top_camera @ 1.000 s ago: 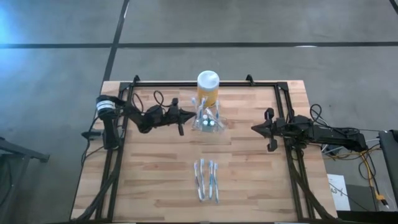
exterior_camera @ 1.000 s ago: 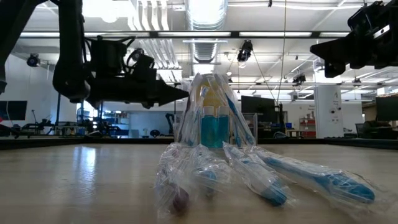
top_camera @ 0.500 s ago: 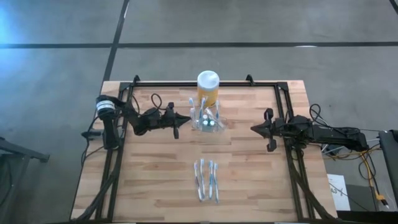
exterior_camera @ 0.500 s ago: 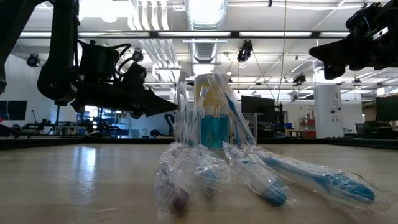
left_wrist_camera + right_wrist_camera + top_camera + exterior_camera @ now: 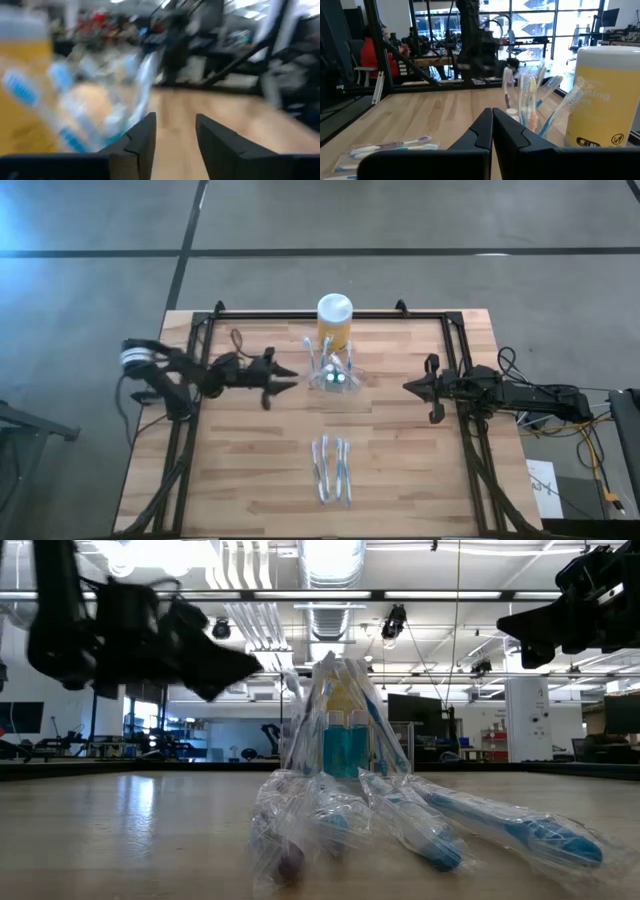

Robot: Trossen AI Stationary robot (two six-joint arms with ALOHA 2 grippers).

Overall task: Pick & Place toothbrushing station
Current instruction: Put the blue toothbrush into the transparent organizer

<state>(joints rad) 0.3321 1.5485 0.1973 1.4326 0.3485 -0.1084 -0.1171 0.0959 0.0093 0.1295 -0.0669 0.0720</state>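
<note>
**Left fingers apart beside the clear holder; right arm idle at the table edge**

My left gripper (image 5: 285, 374) sits left of centre in the high view, tips pointing at the toothbrushing station (image 5: 333, 375), near it but not touching. In my left wrist view my two dark, flat-faced fingers (image 5: 141, 140) stand apart with bare wood showing between them; I grip nothing. The view is blurred.

The station is a low, see-through clear plastic holder, upper centre of the high view, with several toothbrushes standing in it, handles leaning outward like a fan. In the low view (image 5: 339, 730) a blue-tinted part shows through its glossy walls. Just behind it, touching or nearly so, stands the yellow cylindrical jar with a white lid (image 5: 334, 321), smooth-sided, with a printed label.

The table (image 5: 240, 470) is pale wood planking, matte, with a black metal frame around it. In the lower centre of the high view lie loose toothbrushes in crinkled clear wrappers (image 5: 332, 469), side by side. In the low view they fill the foreground (image 5: 420, 825) and cover the holder's base.

My right gripper (image 5: 410, 387) hangs at the right of the high view, well apart from the holder, fingers (image 5: 507, 131) pressed together, empty. A person in a red top (image 5: 370, 52) sits in the room beyond.
</note>
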